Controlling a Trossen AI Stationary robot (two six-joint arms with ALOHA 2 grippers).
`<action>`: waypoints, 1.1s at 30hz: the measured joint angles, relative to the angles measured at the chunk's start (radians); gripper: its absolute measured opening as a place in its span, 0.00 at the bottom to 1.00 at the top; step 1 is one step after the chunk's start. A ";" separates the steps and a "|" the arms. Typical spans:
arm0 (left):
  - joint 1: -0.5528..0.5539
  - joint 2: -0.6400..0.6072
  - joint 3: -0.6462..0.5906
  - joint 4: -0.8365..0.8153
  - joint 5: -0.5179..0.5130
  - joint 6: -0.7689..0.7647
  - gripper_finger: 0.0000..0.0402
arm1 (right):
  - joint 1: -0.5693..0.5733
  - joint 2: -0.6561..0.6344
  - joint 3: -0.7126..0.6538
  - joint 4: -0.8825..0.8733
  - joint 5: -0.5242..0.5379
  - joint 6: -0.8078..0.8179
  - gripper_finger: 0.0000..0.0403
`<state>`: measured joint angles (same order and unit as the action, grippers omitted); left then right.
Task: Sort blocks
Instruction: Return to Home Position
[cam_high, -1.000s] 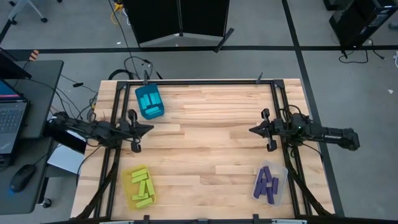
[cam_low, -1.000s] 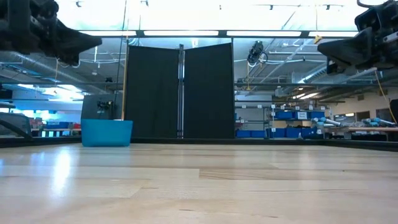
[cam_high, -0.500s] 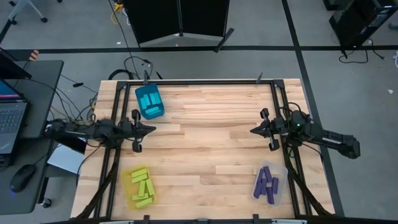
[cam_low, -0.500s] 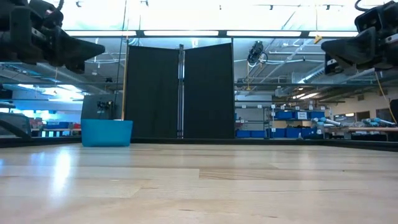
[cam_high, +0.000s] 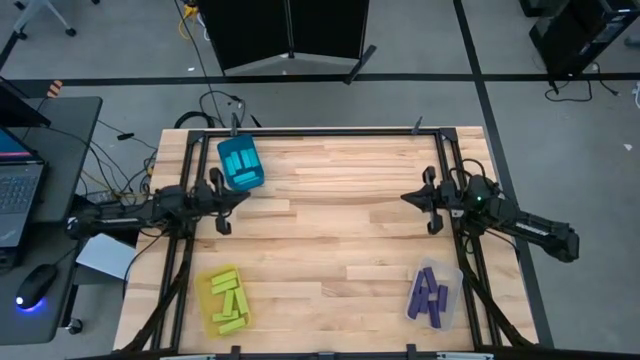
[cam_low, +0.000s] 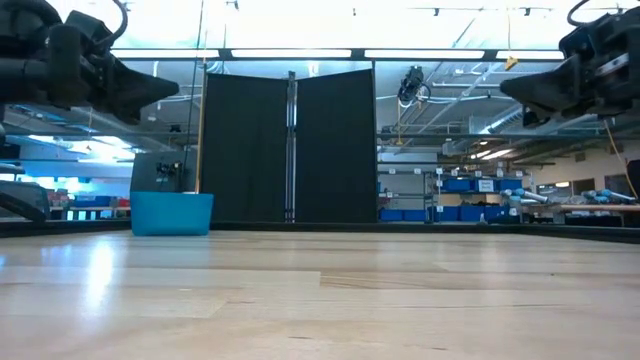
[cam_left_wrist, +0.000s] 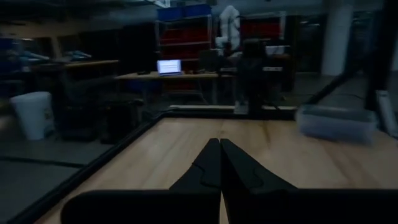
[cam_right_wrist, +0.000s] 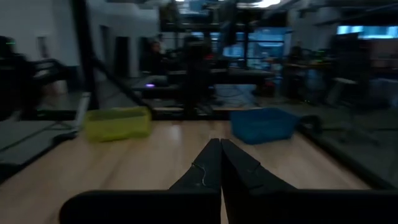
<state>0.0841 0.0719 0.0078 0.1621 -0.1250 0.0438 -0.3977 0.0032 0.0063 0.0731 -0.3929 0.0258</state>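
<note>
The blocks lie sorted by colour in three bins. Cyan blocks (cam_high: 240, 160) lie in the teal bin (cam_high: 241, 178) at the far left. Lime blocks (cam_high: 228, 300) fill the yellow bin (cam_high: 211, 284) at the near left. Purple blocks (cam_high: 430, 293) lie in the clear bin (cam_high: 452, 275) at the near right. My left gripper (cam_high: 243, 196) hovers shut above the table's left side, just near of the teal bin, pointing right. My right gripper (cam_high: 403, 198) hovers shut over the right side, pointing left. Both wrist views show the fingertips (cam_left_wrist: 219, 143) (cam_right_wrist: 219, 143) closed together with nothing between them.
A black frame rail (cam_high: 320, 131) runs around the wooden tabletop (cam_high: 330, 220), whose middle lies bare between the two grippers. A laptop (cam_high: 15, 190) and a mouse (cam_high: 35, 285) sit on a side desk to the left. A black screen (cam_low: 290, 145) stands behind the far edge.
Both arms have swung a little toward the table's far edge, the left gripper closing on the teal bin. Both grippers stayed shut. No block or bin has moved.
</note>
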 joint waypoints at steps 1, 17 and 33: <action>0.000 0.000 0.000 0.003 -0.021 0.000 0.01 | 0.001 0.000 0.000 0.000 0.026 -0.001 0.02; 0.000 0.000 0.000 -0.025 -0.176 0.000 0.02 | 0.002 0.022 0.000 -0.009 0.086 -0.029 0.10; 0.000 0.000 -0.001 -0.025 -0.178 0.000 0.02 | 0.002 0.022 0.000 0.001 0.086 -0.029 0.10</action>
<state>0.0837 0.0719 0.0071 0.1374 -0.3027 0.0441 -0.3954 0.0254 0.0063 0.0742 -0.3073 -0.0029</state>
